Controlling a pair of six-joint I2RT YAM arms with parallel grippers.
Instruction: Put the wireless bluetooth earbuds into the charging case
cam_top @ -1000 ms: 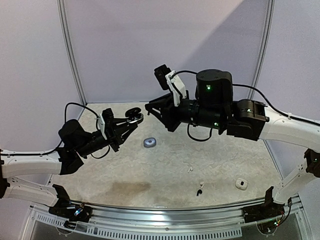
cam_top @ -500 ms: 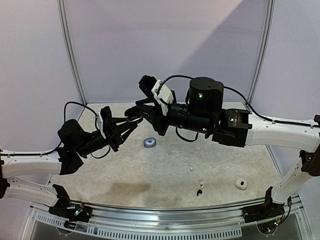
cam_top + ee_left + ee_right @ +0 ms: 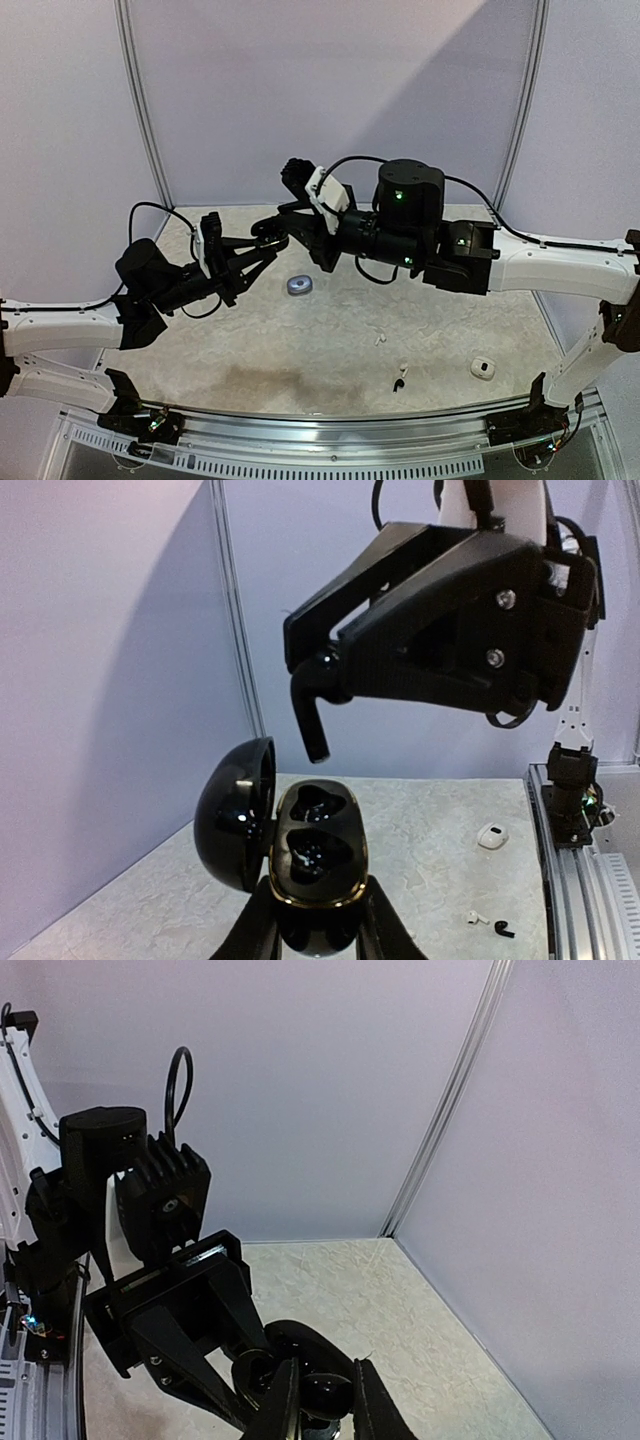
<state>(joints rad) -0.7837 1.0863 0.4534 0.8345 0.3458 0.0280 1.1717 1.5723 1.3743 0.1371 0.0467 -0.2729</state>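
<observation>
My left gripper [image 3: 320,935] is shut on the base of an open black charging case [image 3: 318,852] with a gold rim. The case's lid [image 3: 237,815] hangs open to the left, and both of its wells show dark inside. Directly above the case, my right gripper [image 3: 322,672] is shut on a black earbud [image 3: 312,708] whose stem points down at the far well without touching. In the right wrist view the earbud [image 3: 325,1392] sits between the fingers [image 3: 283,1408], over the case [image 3: 290,1338]. In the top view both grippers [image 3: 255,250] [image 3: 278,228] meet in mid-air at the back left.
On the table lie a grey case [image 3: 299,285], a white case [image 3: 483,368], two white earbuds [image 3: 380,338] [image 3: 403,367] and a black earbud [image 3: 398,383]. The left wrist view also shows the white case [image 3: 490,836] and a metal rail [image 3: 580,880] along the table's edge.
The right arm has swung left and down, bringing the black earbud over the open case. The left arm has held still with the case.
</observation>
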